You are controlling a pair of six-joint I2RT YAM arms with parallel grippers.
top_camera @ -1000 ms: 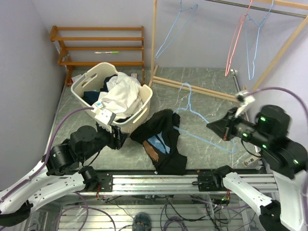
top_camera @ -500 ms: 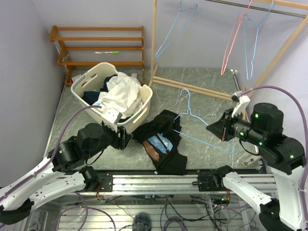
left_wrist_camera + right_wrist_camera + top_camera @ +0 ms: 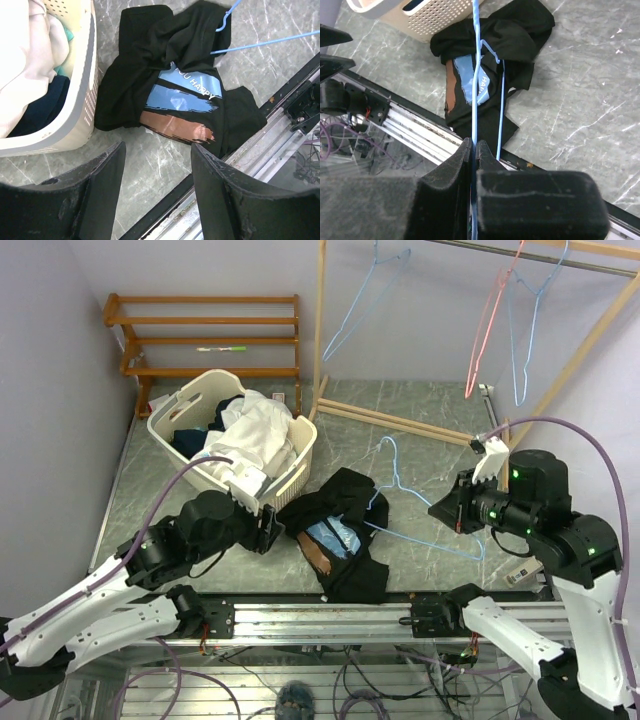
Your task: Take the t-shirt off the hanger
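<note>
The black t-shirt [image 3: 338,540] lies crumpled on the table [image 3: 400,395], near its front edge and roughly midway between the two arms, with its printed panel facing up. The white laundry basket [image 3: 170,425] stands just to its left. The right claw [image 3: 472,150] is clamped narrow on the blue wire hanger [image 3: 474,75], gripping it partway along its right shoulder. This grip leaves the rest of the wire free to slide and holds the frame raised at the right, so it slopes down towards the cloth. The hanger's left end meets the far right folds of the shirt. Whether that end is inside the fabric or only resting on it cannot be determined from these views. The left claw [image 3: 157,165] stands wide and holds nothing. It hovers above bare table between the basket and the shirt's left edge, fingers pointed at the shirt. This placement probably prepares it to pin or grip the fabric while the right arm draws the wire away to the right. The removal appears nearly complete. The main risk is the wire snagging a fold and dragging the shirt along.
</note>
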